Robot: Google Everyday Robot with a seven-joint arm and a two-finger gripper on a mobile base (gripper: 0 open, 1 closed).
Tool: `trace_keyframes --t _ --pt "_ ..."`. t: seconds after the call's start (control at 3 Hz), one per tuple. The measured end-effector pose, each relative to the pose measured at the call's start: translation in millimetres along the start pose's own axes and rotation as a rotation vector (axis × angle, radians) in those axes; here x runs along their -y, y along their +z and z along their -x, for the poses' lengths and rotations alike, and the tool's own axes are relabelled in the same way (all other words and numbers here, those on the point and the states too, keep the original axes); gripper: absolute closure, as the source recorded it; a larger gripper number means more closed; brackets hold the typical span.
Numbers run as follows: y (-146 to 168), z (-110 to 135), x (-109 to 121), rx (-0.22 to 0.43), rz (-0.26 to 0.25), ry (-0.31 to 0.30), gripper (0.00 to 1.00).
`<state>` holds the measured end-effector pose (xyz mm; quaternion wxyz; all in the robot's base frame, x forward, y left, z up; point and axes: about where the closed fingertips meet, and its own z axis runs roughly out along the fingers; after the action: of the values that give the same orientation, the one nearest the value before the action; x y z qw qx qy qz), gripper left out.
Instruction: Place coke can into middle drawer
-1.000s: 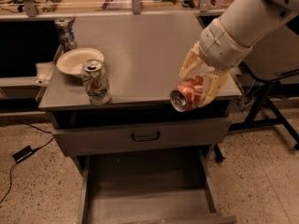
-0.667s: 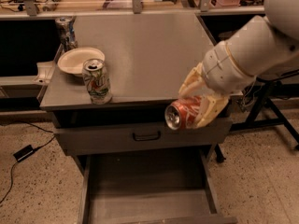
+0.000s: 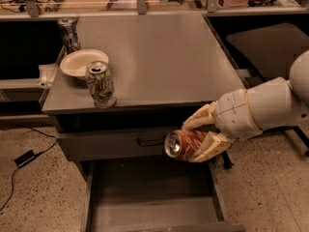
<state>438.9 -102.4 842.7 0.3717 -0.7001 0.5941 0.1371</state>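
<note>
My gripper (image 3: 197, 138) is shut on the coke can (image 3: 182, 145), a red-orange can with a silver end facing left. It holds the can on its side, in the air in front of the cabinet. The can hangs above the right part of the middle drawer (image 3: 145, 197), which is pulled out, grey and shallow. The can is level with the closed grey drawer front with the dark loop handle (image 3: 150, 141). My white arm (image 3: 263, 110) reaches in from the right.
On the grey cabinet top (image 3: 159, 62) stand a white-green can (image 3: 100, 84) at the front left, a white bowl (image 3: 79, 62) behind it and a dark silvery can (image 3: 69, 33) at the back left. A black cable and adapter (image 3: 24, 157) lie on the floor at the left.
My gripper has carried the coke can down and forward, from the cabinet top's front right edge to below it, over the open drawer. The other things have not moved.
</note>
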Motion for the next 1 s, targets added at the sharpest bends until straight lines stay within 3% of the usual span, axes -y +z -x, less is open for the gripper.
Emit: trace_keyframes --t 0.33,1.0 --pt "29.8 -21.6 -5.4 0.055 0.01 0.05 1.0" --pt "166.8 -126.2 -44.0 0.05 0.023 0.288 1.0"
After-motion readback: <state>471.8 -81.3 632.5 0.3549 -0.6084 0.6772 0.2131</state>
